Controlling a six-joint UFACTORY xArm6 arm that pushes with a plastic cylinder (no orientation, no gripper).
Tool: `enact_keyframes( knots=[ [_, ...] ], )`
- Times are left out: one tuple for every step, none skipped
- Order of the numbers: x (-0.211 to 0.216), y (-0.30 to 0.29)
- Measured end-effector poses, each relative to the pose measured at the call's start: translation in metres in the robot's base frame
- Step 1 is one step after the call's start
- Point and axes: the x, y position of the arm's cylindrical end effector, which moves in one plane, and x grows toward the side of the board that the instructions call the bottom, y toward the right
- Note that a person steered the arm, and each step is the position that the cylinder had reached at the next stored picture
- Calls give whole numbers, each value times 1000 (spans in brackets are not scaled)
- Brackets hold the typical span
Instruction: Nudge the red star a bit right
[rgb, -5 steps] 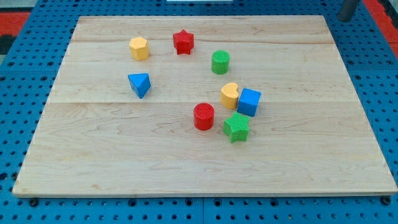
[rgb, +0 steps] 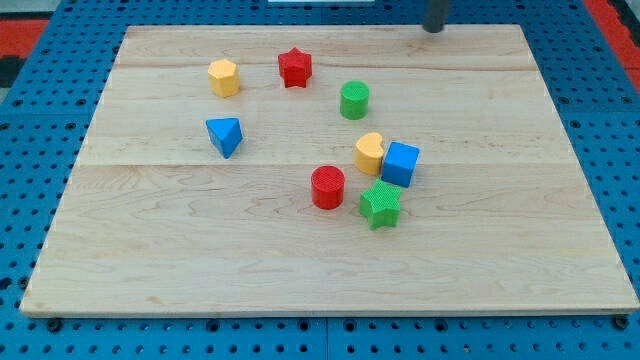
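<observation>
Only the lower end of the rod shows, cut off by the view's top; my tip sits at the board's top edge. No pincer exists to judge. The red star lies well left of it, slightly lower, untouched.

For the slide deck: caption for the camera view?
My tip at the board's top edge, up-right of the red star, blocks untouched.

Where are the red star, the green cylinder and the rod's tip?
red star (rgb: 295, 67): camera view, centre of its top face.
green cylinder (rgb: 354, 99): camera view, its top face.
my tip (rgb: 434, 29): camera view, the rod's very end.
</observation>
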Motion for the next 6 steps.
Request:
enact_keyframes(
  knots=[
    [2,-72],
    [3,-144],
    [7,-207],
    [45,-234],
    [78,-234],
    [99,-227]
  ],
)
